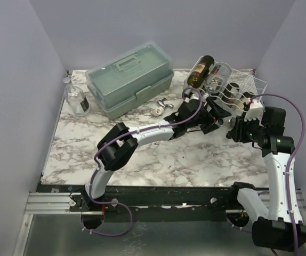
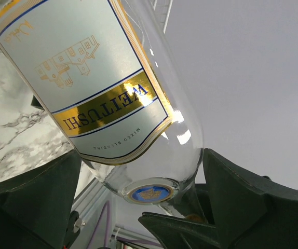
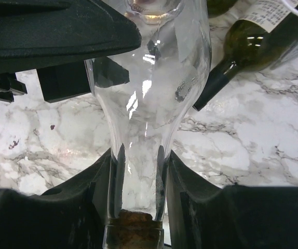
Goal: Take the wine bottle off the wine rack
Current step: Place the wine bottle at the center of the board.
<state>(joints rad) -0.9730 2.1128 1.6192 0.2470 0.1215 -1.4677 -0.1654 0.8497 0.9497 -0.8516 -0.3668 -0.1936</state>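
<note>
**Clear bottle pinched at the neck, at the rack's near side**

The right gripper (image 3: 138, 155) has its jaws narrow, clamped on the neck of the clear wine bottle (image 3: 149, 104) just above the cork (image 3: 133, 228). The cork is partly cut off by the frame edge.

The left gripper (image 2: 141, 155) has its jaws wide, one finger on each side of the bottle's fat base end. Both look to be touching glass, but I can't tell if that's a real clamp or just straddling. The label (image 2: 86, 72) reads WEITUSHI, inverted, with its upper part out of frame.

The bottle spans between the two grippers at the near side of the wine rack (image 1: 251, 82). From above it's nearly lost, clear glass among arms and white wire, so I can't tell whether it rests on a cradle or hangs free of it.

A green bottle (image 3: 247, 46) lies beside it, its base cropped in the right wrist view. The toolbox (image 1: 129, 77) sits on the marble table (image 1: 158, 160), just left of the rack.
</note>
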